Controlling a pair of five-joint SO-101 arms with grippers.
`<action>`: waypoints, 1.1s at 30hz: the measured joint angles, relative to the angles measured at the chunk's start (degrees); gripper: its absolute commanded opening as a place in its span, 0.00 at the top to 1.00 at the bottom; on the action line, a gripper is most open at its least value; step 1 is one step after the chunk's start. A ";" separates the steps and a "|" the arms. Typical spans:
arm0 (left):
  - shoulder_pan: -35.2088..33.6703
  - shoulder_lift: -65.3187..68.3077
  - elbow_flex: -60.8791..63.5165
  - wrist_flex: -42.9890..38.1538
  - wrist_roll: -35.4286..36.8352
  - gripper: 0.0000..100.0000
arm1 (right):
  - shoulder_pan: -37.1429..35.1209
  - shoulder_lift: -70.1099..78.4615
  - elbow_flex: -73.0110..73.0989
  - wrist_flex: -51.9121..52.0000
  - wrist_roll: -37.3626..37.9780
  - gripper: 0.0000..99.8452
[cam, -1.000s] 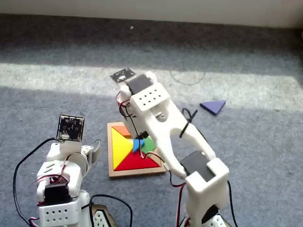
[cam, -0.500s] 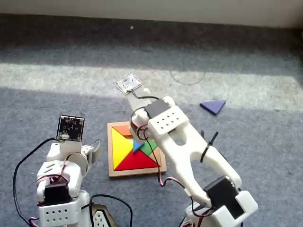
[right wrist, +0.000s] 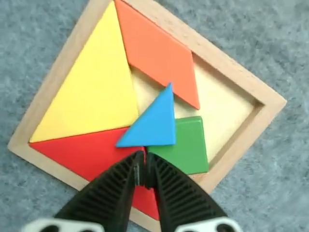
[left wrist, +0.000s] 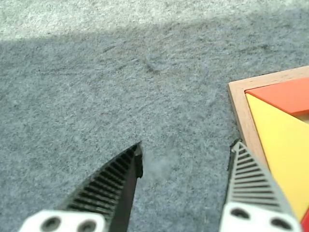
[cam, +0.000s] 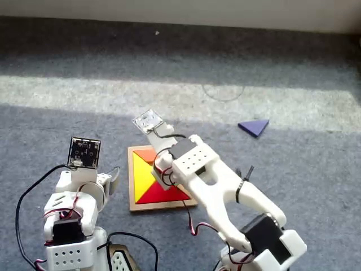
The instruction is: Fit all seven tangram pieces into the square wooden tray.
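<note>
1. right end effector (right wrist: 144, 165): clenched on itself, black ribbed fingers (right wrist: 169, 193) pressed tip to tip, poised over the tray (right wrist: 231, 73) with the tips above the red triangle (right wrist: 87, 152).
2. just past those tips, in the tray's middle: blue triangle (right wrist: 152, 123), small, lying askew, its edges touching the red triangle and the green square (right wrist: 186, 145).
3. along one side of the tray: yellow triangle (right wrist: 91, 92), large, seated flat, bordered by the red triangle and the orange parallelogram (right wrist: 157, 58).
4. in the tray's remaining corner, between the orange parallelogram and the green square: bare pale wood.
5. left end effector (left wrist: 187, 151): released, fingers spread wide, low over the grey carpeted surface (left wrist: 96, 87) just outside the tray, one fingertip (left wrist: 237, 147) right beside the wooden rim, whether touching cannot be told.
6. seen from the high view: right arm (cam: 214, 180) stretched across the tray, covering much of it; left arm (cam: 73, 209) folded back beside the tray.
7. well apart from the tray, out on the surface near a sunlit band: purple triangle (cam: 254, 126), lying flat.
8. tally by place: five pieces inside the tray, one outside it.
</note>
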 measured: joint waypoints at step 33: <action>0.00 0.00 0.00 0.00 0.00 0.71 | -0.97 9.14 -5.10 -12.75 0.18 1.00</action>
